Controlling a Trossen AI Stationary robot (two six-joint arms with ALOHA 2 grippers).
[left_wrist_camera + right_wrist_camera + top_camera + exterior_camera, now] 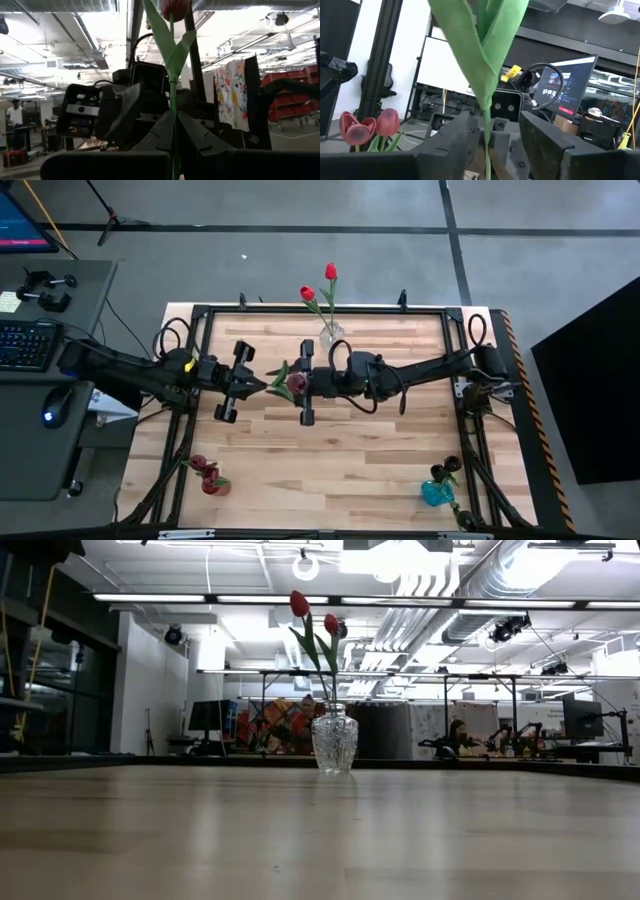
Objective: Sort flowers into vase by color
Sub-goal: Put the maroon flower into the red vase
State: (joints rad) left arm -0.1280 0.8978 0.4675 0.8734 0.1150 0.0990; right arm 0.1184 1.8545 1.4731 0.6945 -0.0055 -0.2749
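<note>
Flowers are partly sorted: from above, two red tulips stand in the clear vase at the far edge, while one maroon tulip hangs mid-table between both grippers. At the left wrist, the left gripper is clenched on its thin stem. At the right wrist, the right gripper brackets the stem, grip unconfirmed; it looks light and bendy, best gripped low on the stem.
</note>
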